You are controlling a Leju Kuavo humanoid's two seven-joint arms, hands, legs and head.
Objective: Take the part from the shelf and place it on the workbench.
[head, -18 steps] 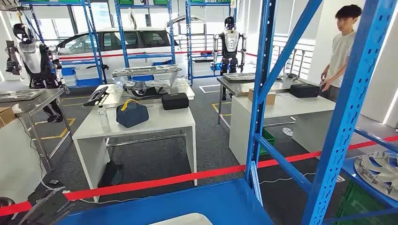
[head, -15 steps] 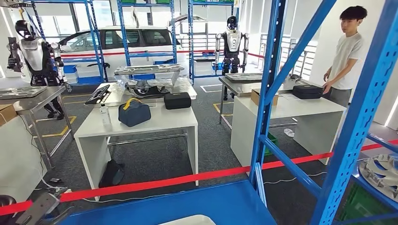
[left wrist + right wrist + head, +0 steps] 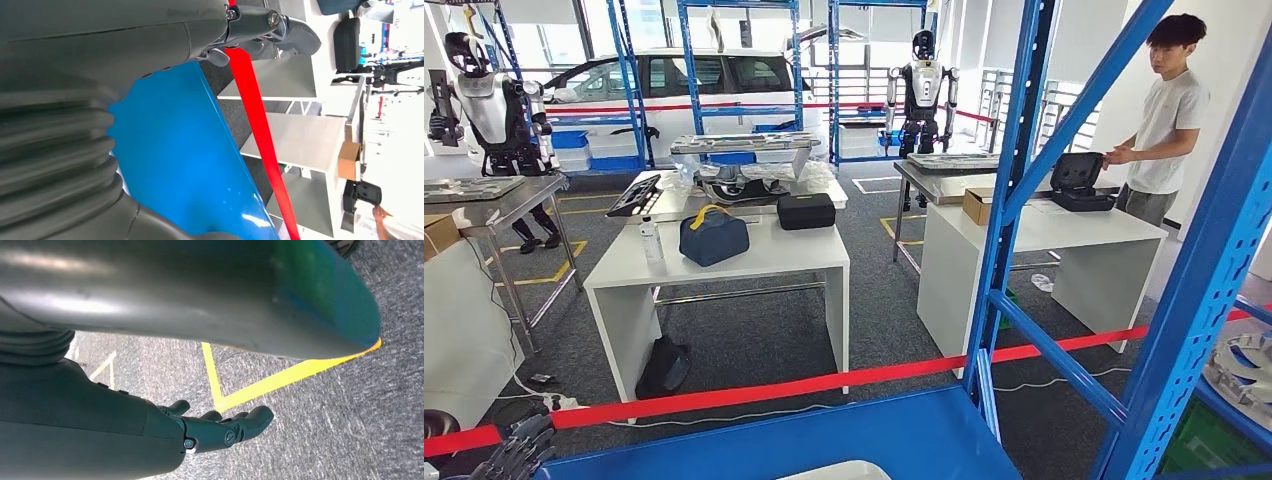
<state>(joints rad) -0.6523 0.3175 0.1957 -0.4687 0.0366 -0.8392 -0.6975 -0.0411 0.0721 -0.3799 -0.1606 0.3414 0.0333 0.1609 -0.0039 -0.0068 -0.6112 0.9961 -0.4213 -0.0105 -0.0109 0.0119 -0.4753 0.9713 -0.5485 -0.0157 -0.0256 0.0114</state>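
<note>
From the head camera I look over a blue shelf board [image 3: 824, 435] at the bottom of the frame, with the blue shelf upright [image 3: 1014, 190] and its slanted braces rising on the right and cutting across my view of the room. The part [image 3: 1242, 362], a silvery disc with vanes, lies on a lower shelf level at the far right edge, half hidden behind the thick blue post [image 3: 1204, 300]. A green crate [image 3: 1199, 445] sits below it.

My left hand [image 3: 514, 452] pokes in at the lower left corner, just beside the shelf board's edge; its dark fingers [image 3: 529, 430] are apart and hold nothing. In the left wrist view the fingers reach out past the blue board with nothing between them. My right hand [image 3: 220, 430] hangs over grey carpet [image 3: 350, 415] marked with yellow tape [image 3: 260, 385], its fingers lightly curled and apart, holding nothing.

A red barrier tape [image 3: 824, 380] stretches across the floor between the shelf and the room beyond. Behind it stands a white table [image 3: 724, 262] carrying a dark blue bag [image 3: 713, 236], a black case [image 3: 806, 211] and a clear bottle [image 3: 653, 240]. A second white table [image 3: 1064, 235] to the right holds a cardboard box [image 3: 977, 205] and an open black case [image 3: 1079, 180], which a person [image 3: 1169, 110] in a white shirt touches. Two other humanoid robots [image 3: 921, 85] stand further back, one at the left [image 3: 489, 105], with a white car [image 3: 674, 85] behind blue racks.
</note>
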